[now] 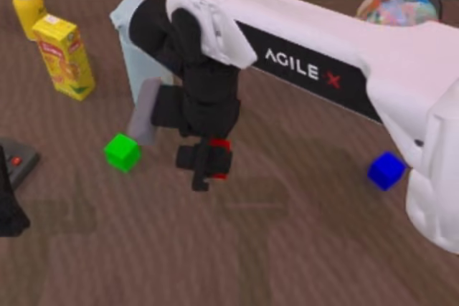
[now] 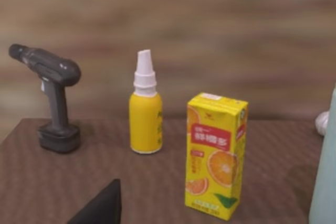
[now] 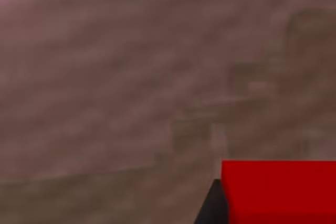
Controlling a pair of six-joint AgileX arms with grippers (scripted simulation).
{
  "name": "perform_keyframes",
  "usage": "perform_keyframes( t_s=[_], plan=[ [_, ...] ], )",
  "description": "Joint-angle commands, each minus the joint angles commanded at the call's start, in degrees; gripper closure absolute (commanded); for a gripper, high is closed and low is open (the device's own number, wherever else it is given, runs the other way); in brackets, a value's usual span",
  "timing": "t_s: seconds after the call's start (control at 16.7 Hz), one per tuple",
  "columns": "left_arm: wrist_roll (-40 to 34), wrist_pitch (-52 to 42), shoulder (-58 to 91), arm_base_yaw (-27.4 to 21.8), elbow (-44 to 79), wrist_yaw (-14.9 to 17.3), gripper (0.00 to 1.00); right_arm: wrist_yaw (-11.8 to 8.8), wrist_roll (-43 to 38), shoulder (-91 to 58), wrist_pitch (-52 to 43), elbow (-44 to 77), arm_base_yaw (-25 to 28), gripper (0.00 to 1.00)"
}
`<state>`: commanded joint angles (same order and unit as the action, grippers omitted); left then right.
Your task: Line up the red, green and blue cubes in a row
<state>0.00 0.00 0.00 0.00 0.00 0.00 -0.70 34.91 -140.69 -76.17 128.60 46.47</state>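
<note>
Reaching in from the top view's right, my right arm [image 1: 337, 55] stretches across the brown, fine-ribbed table [image 1: 287, 249], its right gripper [image 1: 209, 159] near the middle with the jaws pinching the red cube [image 1: 219, 157]; the right wrist view shows a red face [image 3: 278, 192] against a dark finger [image 3: 212, 208], with only blurred brown tabletop beyond. Whether the cube rests on the table or hangs just above it I cannot tell. A green cube [image 1: 122, 152] sits on the table just to the left of the gripper, apart from it, and the blue cube [image 1: 386, 170] lies well off to the right, close beside the arm's white body. My left arm [image 1: 11, 206] shows only as a dark shape at the left edge; I cannot tell how its jaws stand. Behind the gripper stands a pale bottle [image 1: 140, 48], partly hidden by the arm. At the far left stand a yellow carton [image 1: 64, 56] and a yellow bottle [image 1: 27, 6] with a white nozzle; the left wrist view shows them upright beside a grey drill [image 2: 52, 103]. A multicoloured ball [image 1: 396, 5] sits at the far right. Beyond the table's back edge the room is a blurred band of brown and tan.
</note>
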Motion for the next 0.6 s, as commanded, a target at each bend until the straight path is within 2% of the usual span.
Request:
perform_keyframes(
  t_s=[0.24,0.6],
  plan=[
    [0.0,0.0,0.0,0.0,0.0,0.0,0.0,0.02,2.84,-3.24,-3.69,6.74,4.71,1.0],
    [0.0,0.0,0.0,0.0,0.0,0.0,0.0,-0.01,2.82,-3.06,-2.67,5.84,4.72,1.0]
  ],
)
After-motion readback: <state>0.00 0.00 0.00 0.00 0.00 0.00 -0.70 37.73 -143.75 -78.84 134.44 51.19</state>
